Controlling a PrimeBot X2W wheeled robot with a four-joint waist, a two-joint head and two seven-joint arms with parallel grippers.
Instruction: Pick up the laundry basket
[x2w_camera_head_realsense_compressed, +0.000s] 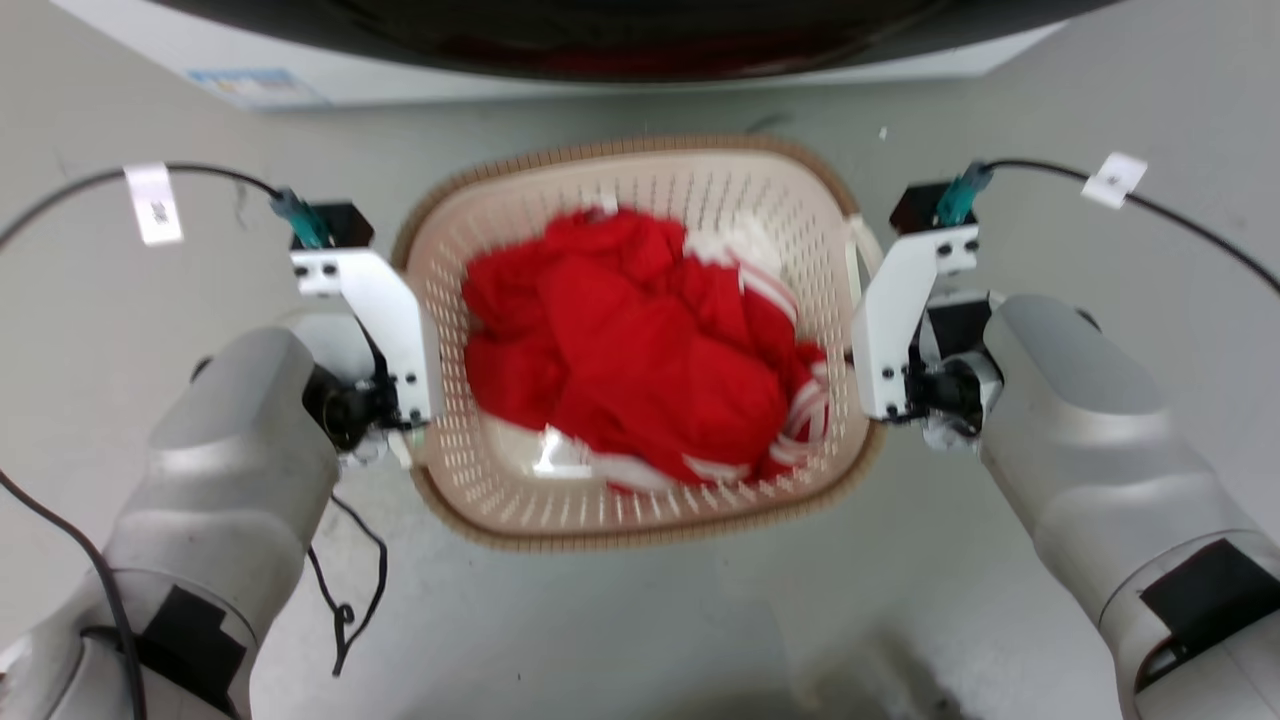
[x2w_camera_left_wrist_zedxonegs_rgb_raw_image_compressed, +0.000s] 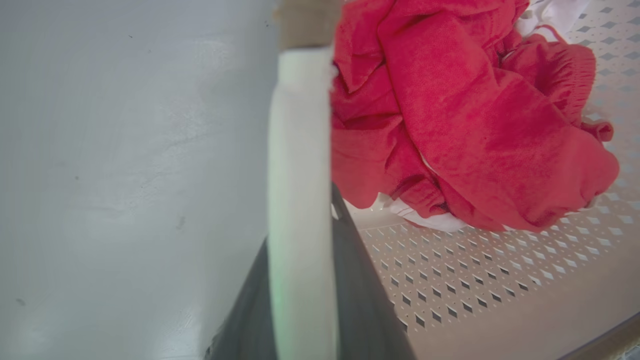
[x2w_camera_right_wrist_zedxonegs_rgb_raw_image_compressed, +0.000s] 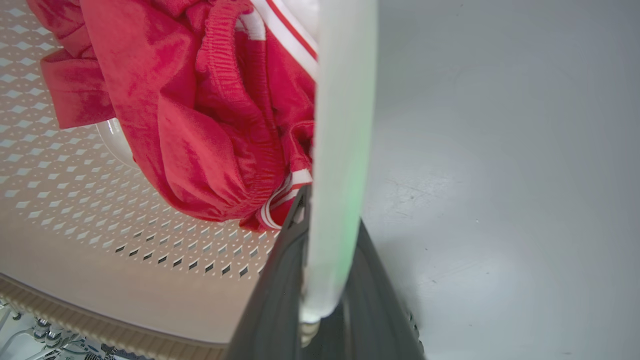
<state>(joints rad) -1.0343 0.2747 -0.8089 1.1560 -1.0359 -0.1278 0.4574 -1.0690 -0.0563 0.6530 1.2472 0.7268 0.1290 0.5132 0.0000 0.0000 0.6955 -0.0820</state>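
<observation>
the laundry basket (x2w_camera_head_realsense_compressed: 620, 540) sits in the middle of the head view, on or just over the gray floor (x2w_camera_head_realsense_compressed: 640, 650); i cannot tell if it touches. it is cream with lots of little holes and a brown rim. a heap of red clothes (x2w_camera_head_realsense_compressed: 620, 350) with white stripes lies inside it. above the basket, at the top of the frame, is the washing machine (x2w_camera_head_realsense_compressed: 300, 85), white with a dark round door. the left arm (x2w_camera_head_realsense_compressed: 230, 470) comes up from the lower left and reaches the basket's left side. the right arm (x2w_camera_head_realsense_compressed: 1090, 430) comes up from the lower right and reaches the basket's right side. each arm has a black cable with a white tag (x2w_camera_head_realsense_compressed: 152, 203) on it. in the left wrist view, the left gripper (x2w_camera_left_wrist_zedxonegs_rgb_raw_image_compressed: 305, 240) is clamped on the basket's white left side handle (x2w_camera_left_wrist_zedxonegs_rgb_raw_image_compressed: 300, 150), with one dark finger (x2w_camera_left_wrist_zedxonegs_rgb_raw_image_compressed: 365, 300) on each side of it. the red clothes show at the upper right of that view and the floor at the left. in the right wrist view, the right gripper (x2w_camera_right_wrist_zedxonegs_rgb_raw_image_compressed: 332, 210) is clamped the same way on the white right side handle (x2w_camera_right_wrist_zedxonegs_rgb_raw_image_compressed: 342, 125), which stands between its two dark fingers (x2w_camera_right_wrist_zedxonegs_rgb_raw_image_compressed: 275, 300). the red clothes show at the upper left there, the holey basket wall at the left, and the floor at the right.
</observation>
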